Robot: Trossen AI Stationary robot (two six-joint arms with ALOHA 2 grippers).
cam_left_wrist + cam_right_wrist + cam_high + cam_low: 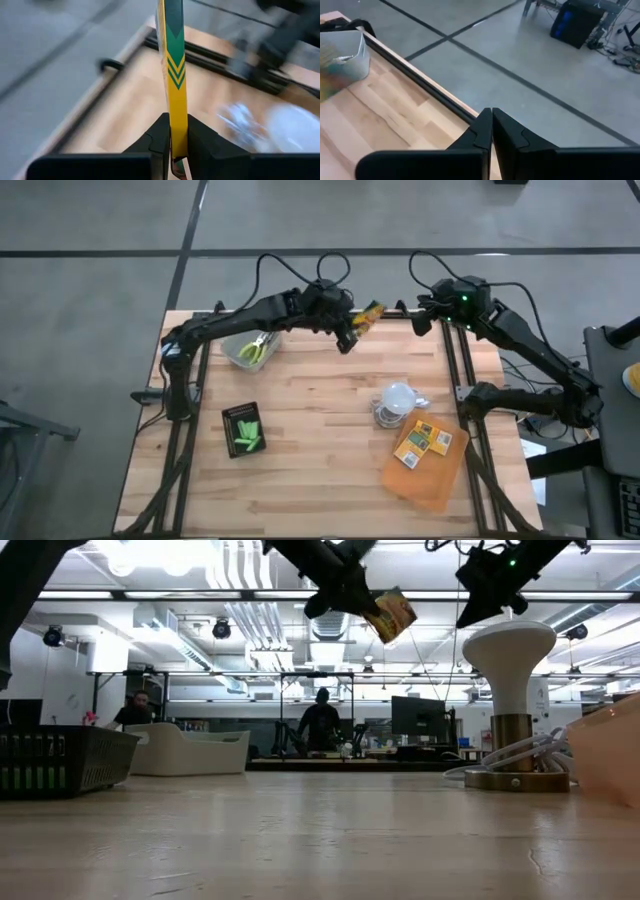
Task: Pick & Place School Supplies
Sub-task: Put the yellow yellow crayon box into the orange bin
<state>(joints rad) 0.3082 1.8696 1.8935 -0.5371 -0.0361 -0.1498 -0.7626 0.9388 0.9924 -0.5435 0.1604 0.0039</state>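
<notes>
My left gripper [353,328] hangs high over the table's far edge, shut on a flat orange-yellow box with a green label [371,314]. The low view shows this box [392,612] tilted, well above the table. Two more such boxes [425,442] lie on the translucent orange sheet [432,480] at the near right. Green sticks [247,435] lie in the black tray [232,418]. A yellow-green-handled plier-like tool [258,348] rests in a clear bin [240,355]. My right gripper [424,318] is shut on nothing, raised over the far right edge. My left gripper pinches the box between its two fingers [205,142], one on each flat face, at the box's end [178,142] nearest the wrist. The box shows edge-on and reaches forward past the fingertips. It is lifted clear of the table and tilted.
A white dome-topped stand on a round base with a coiled cable [397,402] stands right of centre, next to the orange sheet. Black frame rails [450,360] run along the table's sides. The right wrist view shows the clear bin [347,55] and the far table edge.
</notes>
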